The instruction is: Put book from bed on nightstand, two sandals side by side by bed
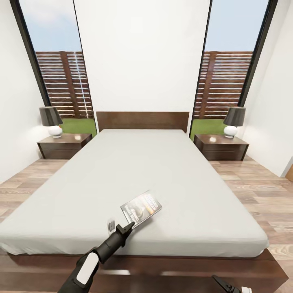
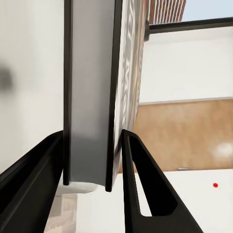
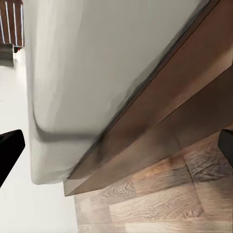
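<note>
- Head view: large low bed (image 1: 134,171) with a light-grey mattress, dark brown wooden frame and flat headboard is sitting centred under the white wall, between two tall dark-framed windows showing a slatted wooden fence and grass.
- Low dark-brown wooden nightstand (image 1: 64,145) with a dark-shaded white-based lamp (image 1: 51,121) is standing left of the headboard; a matching second nightstand (image 1: 221,147) with a second lamp (image 1: 233,121) is standing on the right.
- Small thick hardcover book (image 1: 141,209) with a light-grey picture cover is held above the mattress near its foot edge, tilted, with its near corner in the black left gripper (image 1: 129,225).
- Right gripper (image 1: 223,283) is showing low at the bottom right, beside the bed frame; its state cannot be told here.
- Left wrist view: left gripper (image 2: 92,145) is pinching the book (image 2: 92,97) edge-on, one black finger (image 2: 145,189) on each side.
- Right wrist view: right gripper (image 3: 116,145) is spread wide, fingertips at opposite edges, holding nothing; it is facing the mattress corner, the brown frame (image 3: 160,126) and the wood-plank floor (image 3: 165,199).
</note>
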